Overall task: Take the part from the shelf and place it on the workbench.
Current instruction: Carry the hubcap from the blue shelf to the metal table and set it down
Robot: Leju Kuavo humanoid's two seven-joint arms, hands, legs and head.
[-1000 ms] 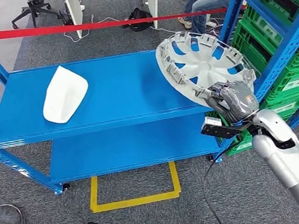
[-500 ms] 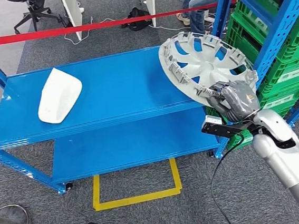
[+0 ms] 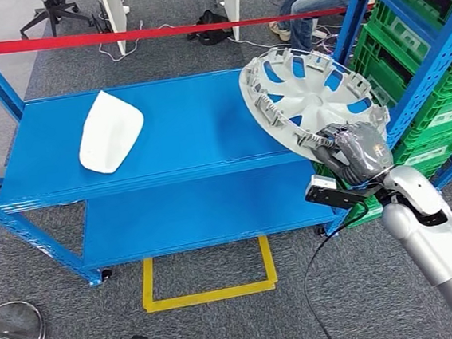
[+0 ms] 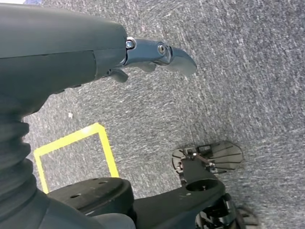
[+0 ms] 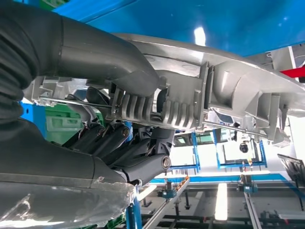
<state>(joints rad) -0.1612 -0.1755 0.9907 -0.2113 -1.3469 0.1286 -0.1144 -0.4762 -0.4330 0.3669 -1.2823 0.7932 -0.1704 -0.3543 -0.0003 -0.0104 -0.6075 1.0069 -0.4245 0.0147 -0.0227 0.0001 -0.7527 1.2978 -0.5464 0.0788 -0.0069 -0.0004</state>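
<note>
Silver-grey plastic, the wheel cover [image 3: 310, 97] sits at the right of the head view, tilted, its far part above the blue desk [image 3: 196, 132], not yet laid flat. The right robot hand [image 3: 355, 153] grips its near rim, fingers closed on it. A white shell part [image 3: 110, 132] lies at the upper left of the desk. So I judge the picking is done and the placing remains.

In the left wrist view, the left robot hand [image 4: 158, 55] hangs over grey carpet, fingers apart, holding nothing.

In the right wrist view, the thumb and dark fingers [image 5: 118, 138] clamp the ribbed rim of the cover
</note>
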